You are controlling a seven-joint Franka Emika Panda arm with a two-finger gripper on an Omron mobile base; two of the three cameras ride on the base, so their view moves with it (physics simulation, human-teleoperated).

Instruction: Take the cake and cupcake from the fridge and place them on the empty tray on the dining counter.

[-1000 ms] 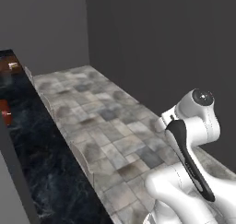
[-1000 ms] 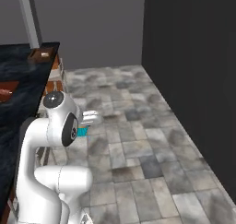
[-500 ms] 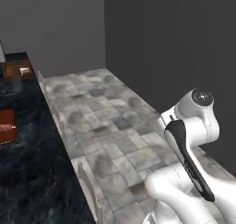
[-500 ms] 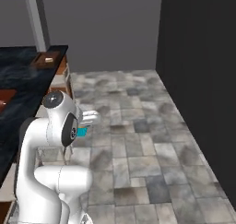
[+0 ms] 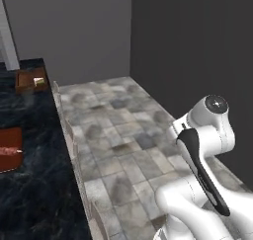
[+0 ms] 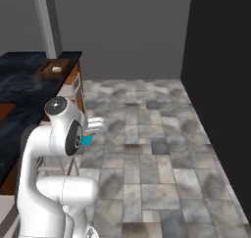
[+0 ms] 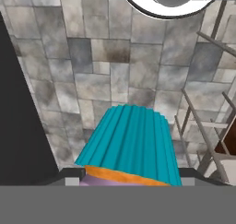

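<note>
My whole picture has slid since a moment ago, so the base is turning and driving, not the things. The dining counter (image 5: 34, 184) with its black marbled top now takes up more of my left side, and the dark wall on the right has grown smaller. I think that means I am bringing my load round to the counter.

Far along the counter sits the wooden tray (image 5: 30, 81) with a small pale thing in it, too small for me to name. A flat brown board (image 5: 10, 150) lies nearer to me.

In the hand view the cupcake (image 7: 131, 144) sits right between the fingers (image 7: 73, 173), teal wrapper up close. The gripper (image 6: 90, 134) is clamped on it, jaws set wide apart around the wrapper
</note>
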